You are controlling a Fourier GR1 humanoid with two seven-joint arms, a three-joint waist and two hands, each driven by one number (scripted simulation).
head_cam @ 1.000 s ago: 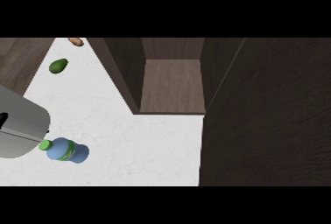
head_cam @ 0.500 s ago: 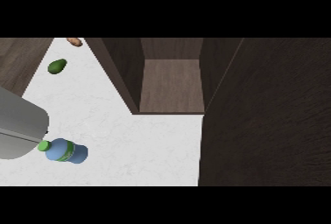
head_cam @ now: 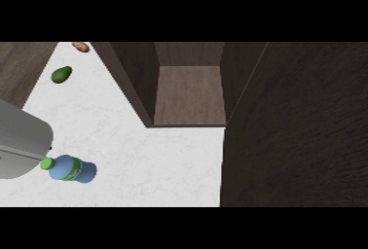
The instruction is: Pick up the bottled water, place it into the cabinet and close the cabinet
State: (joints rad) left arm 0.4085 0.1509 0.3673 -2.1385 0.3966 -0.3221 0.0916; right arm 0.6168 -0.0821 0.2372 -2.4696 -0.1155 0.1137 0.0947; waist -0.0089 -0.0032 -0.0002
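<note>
Blue and see-through, with a green cap, the bottled water [head_cam: 73,169] sat on the white counter [head_cam: 155,160] in the lower left of the head view, well apart from the cabinet [head_cam: 188,95] and outside it. Its cap pointed left and lay right against the edge of a grey object, which came in from the left edge of the view; whether the two touched could not be told. Only the grey object showed there. Neither hand was in the view, so whether the fingers were spread, pressed together or pinching anything could not be told. Up and to the right of the bottle, the cabinet stood open, its brown wooden floor bare between two dark side walls, with the front edge of that floor meeting the white counter. A broad dark wooden panel [head_cam: 295,131] filled the right side of the view, from the cabinet's opening down to the lower edge. Far from the bottle, near the upper left, a small green object [head_cam: 62,74] lay on the counter, and a small brown object [head_cam: 81,46] lay beyond it at the top edge. A strip of dark wood [head_cam: 22,68] ran along the counter's upper left border.
</note>
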